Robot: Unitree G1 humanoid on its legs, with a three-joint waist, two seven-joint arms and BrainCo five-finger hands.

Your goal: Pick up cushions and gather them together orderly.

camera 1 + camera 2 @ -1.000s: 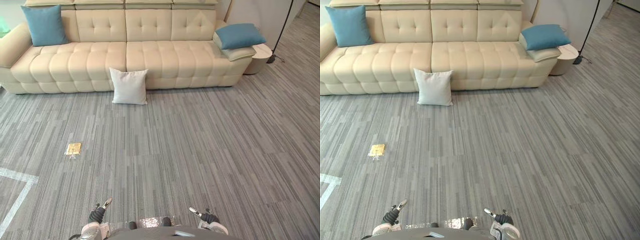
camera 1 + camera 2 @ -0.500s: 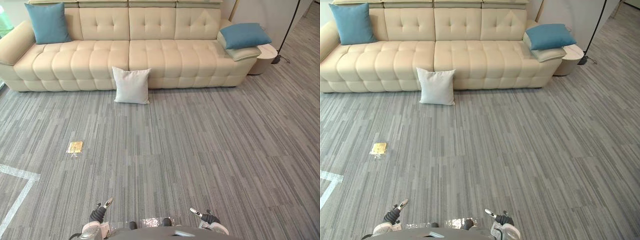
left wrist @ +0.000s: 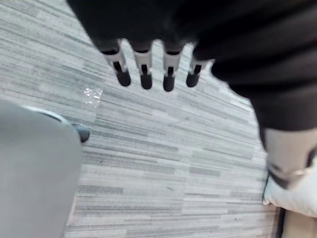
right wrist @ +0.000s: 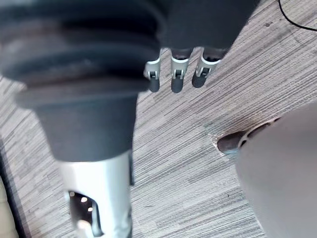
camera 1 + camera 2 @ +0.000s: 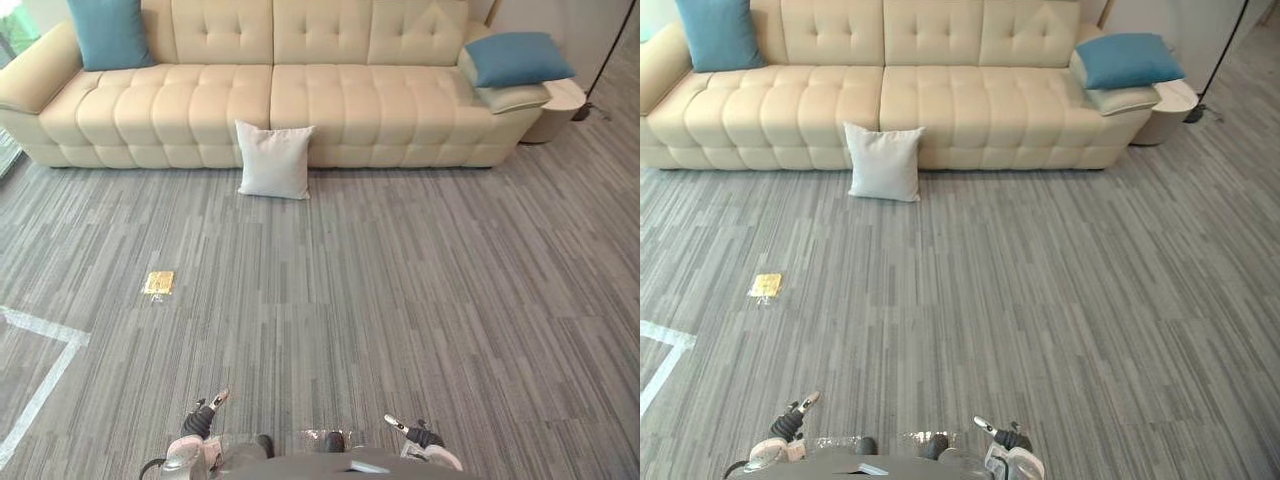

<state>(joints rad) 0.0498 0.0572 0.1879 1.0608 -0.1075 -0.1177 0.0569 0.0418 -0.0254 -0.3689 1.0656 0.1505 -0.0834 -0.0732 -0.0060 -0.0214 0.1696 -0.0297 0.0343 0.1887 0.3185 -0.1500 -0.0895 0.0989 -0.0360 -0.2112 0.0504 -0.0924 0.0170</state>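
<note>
Left hand [image 3: 143, 67]: dangling at 7 o'clock, fingers straight, empty.
Right hand [image 4: 177, 74]: dangling at 5 o'clock, likewise straight.
White cushion [image 5: 274, 160]: leaning on sofa [image 5: 180, 110], 12 o'clock.
Blue cushion [image 5: 108, 30]: 11 o'clock.
Second blue cushion [image 5: 515, 58]: 1 o'clock.

Head stereo pair: high, tilted down across grey carpet [image 5: 400, 280] toward cream sofa [image 5: 300, 100] along top of frame. Both eyes share sofa, white cushion [image 5: 883, 162], yellow floor patch [image 5: 158, 283]; right eye places them further left. Left wrist view: very near, along left hand [image 3: 144, 64], down at carpet, white cushion in lower right corner. Right wrist view: very near, along right hand [image 4: 177, 74], down at carpet.
</note>
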